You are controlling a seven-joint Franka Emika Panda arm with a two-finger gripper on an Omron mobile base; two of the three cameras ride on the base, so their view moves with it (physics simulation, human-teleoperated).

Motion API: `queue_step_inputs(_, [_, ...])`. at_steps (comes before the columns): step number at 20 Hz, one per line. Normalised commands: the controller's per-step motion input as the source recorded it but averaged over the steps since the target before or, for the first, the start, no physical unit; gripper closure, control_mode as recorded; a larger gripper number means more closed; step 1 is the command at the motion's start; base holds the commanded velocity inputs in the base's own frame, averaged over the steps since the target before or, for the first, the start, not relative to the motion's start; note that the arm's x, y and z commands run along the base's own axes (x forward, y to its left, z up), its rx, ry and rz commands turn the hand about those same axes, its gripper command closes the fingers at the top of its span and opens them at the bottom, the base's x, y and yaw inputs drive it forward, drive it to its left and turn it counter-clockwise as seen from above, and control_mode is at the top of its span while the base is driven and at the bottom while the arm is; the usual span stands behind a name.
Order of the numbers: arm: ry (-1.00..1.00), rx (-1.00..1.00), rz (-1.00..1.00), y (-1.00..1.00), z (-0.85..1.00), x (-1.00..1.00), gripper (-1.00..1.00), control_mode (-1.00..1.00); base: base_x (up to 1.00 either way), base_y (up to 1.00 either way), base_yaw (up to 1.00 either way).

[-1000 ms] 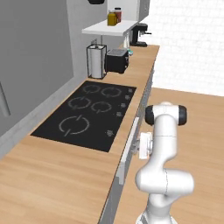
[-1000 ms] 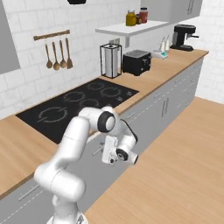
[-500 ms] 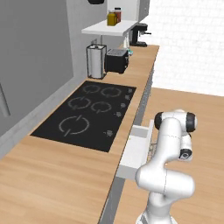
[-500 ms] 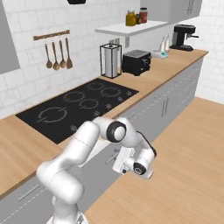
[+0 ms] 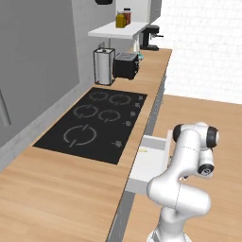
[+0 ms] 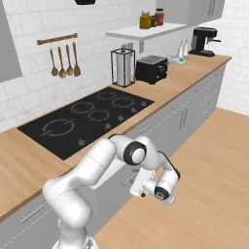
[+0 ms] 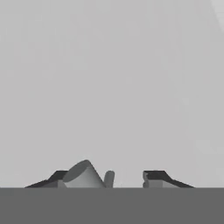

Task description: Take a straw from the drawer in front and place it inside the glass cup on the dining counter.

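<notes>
Pulled drawer [image 5: 150,163] further out since half a second back. Noted hand [image 7: 107,178] spread apart, handle [image 7: 83,175] loose between its tips. Could snag handle on retreat, jolting straw [image 5: 144,150] lying beyond hand.

White tiled wall [image 6: 29,92], wooden floor [image 6: 204,194]

The arm hides the drawer [image 5: 150,163] front (straw [image 5: 143,150] a speck).

The drawer [image 5: 150,163] stands pulled out from under the wooden counter [image 5: 56,194], its white inside open from above. The robot's white arm [image 5: 186,160] crowds its front edge. Bare floor [image 5: 222,142] lies beyond.
</notes>
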Motion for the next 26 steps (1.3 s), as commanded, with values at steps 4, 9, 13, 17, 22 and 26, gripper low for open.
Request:
queue_step_inputs(4, [0.00, 0.00, 0.00, -0.30, 0.17, -0.22, -1.00, -1.00, 0.00, 0.00, 0.00])
queue_step_inputs(9, [0.00, 0.00, 0.00, -0.37, 0.45, -0.16, -1.00, -1.00, 0.00, 0.00, 0.00])
queue_step_inputs(13, [-0.01, -0.01, 0.00, -0.19, 0.78, -0.27, -1.00, -1.00, 0.00, 0.00, 0.00])
queue_step_inputs(17, [-0.05, -0.09, 0.00, 0.00, 0.91, -0.27, -1.00, -1.00, 0.00, 0.00, 0.00])
queue_step_inputs(22, [-0.04, -0.15, 0.00, 0.01, 0.89, -0.19, -1.00, -1.00, 0.00, 0.00, 0.00])
queue_step_inputs(26, [-0.07, -0.17, 0.00, 0.02, 0.92, -0.20, -1.00, -1.00, 0.00, 0.00, 0.00])
